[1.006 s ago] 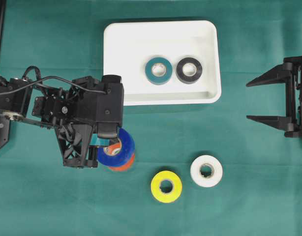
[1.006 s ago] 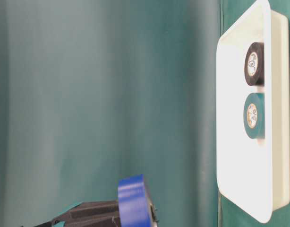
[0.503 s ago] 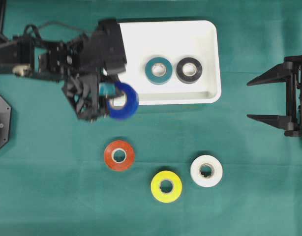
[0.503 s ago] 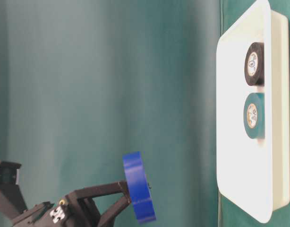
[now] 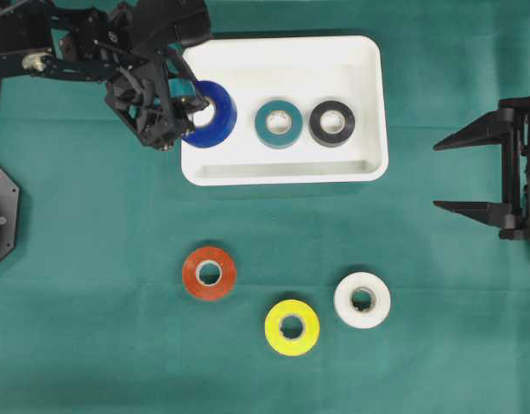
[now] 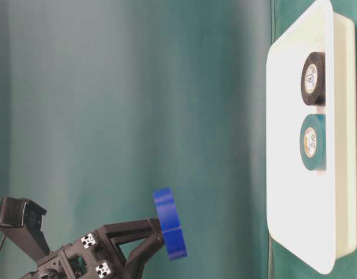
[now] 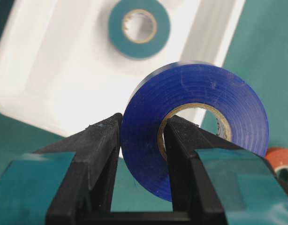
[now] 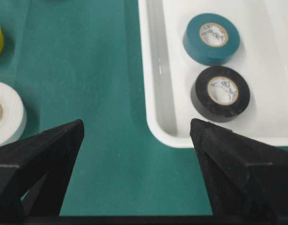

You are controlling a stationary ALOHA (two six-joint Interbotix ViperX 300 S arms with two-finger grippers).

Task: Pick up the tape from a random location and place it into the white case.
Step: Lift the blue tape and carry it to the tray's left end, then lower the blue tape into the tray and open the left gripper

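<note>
left gripper (image 7: 141,140) has its jaws clenched on the blue tape (image 5: 209,115) over the white case (image 5: 369,103) left end, so probably lower it beside the teal roll (image 5: 278,123) before letting go.

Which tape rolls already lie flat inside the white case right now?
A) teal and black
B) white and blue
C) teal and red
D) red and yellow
A: the teal roll and the black roll rest on the floor of the white case; the blue roll is held above its left end by the left hand.

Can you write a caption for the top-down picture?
Left end effector carries blue tape over the white case.
</note>
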